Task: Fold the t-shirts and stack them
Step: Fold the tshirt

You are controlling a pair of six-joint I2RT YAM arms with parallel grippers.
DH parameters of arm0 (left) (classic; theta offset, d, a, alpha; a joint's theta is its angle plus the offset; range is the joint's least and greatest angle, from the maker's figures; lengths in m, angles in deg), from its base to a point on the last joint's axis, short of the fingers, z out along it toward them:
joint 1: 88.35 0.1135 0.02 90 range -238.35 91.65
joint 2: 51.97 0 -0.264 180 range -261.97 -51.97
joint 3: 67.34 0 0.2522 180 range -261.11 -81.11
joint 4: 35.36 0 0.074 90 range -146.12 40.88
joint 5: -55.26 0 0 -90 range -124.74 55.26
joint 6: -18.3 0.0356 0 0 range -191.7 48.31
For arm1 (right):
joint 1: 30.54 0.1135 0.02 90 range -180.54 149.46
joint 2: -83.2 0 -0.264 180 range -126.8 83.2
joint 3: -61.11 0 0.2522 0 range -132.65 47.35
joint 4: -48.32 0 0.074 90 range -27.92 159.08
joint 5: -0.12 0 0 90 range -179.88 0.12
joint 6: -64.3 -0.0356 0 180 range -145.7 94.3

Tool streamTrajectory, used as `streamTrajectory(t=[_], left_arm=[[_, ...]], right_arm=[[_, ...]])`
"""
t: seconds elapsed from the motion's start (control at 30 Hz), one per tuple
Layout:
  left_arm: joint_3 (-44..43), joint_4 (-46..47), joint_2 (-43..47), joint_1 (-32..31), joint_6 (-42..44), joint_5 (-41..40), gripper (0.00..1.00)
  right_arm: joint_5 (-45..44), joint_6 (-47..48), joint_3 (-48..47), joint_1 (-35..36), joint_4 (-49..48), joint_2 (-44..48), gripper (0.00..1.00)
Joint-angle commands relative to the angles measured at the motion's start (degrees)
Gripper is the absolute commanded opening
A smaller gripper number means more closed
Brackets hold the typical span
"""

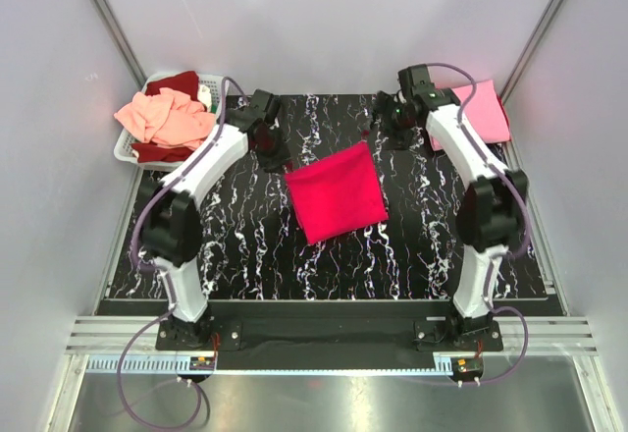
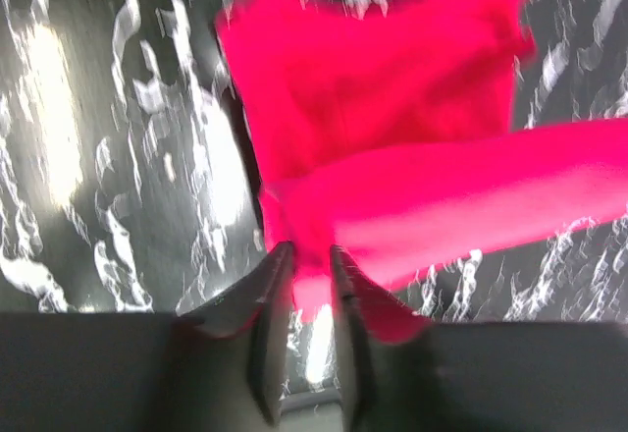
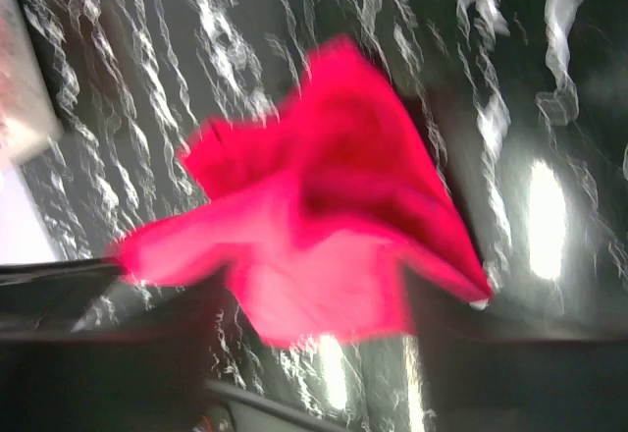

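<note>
The crimson-red t-shirt [image 1: 337,191] is folded to a tilted square at the middle of the black marbled table [image 1: 245,245]. My left gripper [image 1: 278,157] is at its far left corner, shut on a fold of the cloth [image 2: 312,255], which it lifts a little. My right gripper [image 1: 394,130] hovers just past the shirt's far right corner, jaws wide apart, with the blurred red cloth [image 3: 324,216] across the gap. A folded light pink t-shirt [image 1: 486,110] lies at the back right. The peach t-shirt [image 1: 162,118] and the dark maroon one [image 1: 175,82] lie crumpled in the basket.
The white slotted basket [image 1: 125,147] stands at the back left corner, on the black marbled table. Grey walls close in the left, right and back sides. An aluminium rail [image 1: 324,334] runs along the near edge by the arm bases.
</note>
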Motion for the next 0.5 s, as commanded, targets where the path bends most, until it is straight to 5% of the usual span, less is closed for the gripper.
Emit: streamTrajectory(t=[0.0,0.13,0.47], left_arm=[[-7.9,-1.5,-10.3,4.6,5.1,4.5,0.34],[-14.9,-3.0,-18.5,6.0,6.9,6.1,0.64],[-2.2,1.6,-5.6,6.0,5.7,3.9,0.67]], right_arm=[[6.5,4.0,-12.5,-2.1,0.1,-12.6,0.96],[5.9,6.0,-20.9,-2.6,5.2,-20.4,1.0],[5.9,3.3,19.0,-2.8,-13.8,2.8,1.0]])
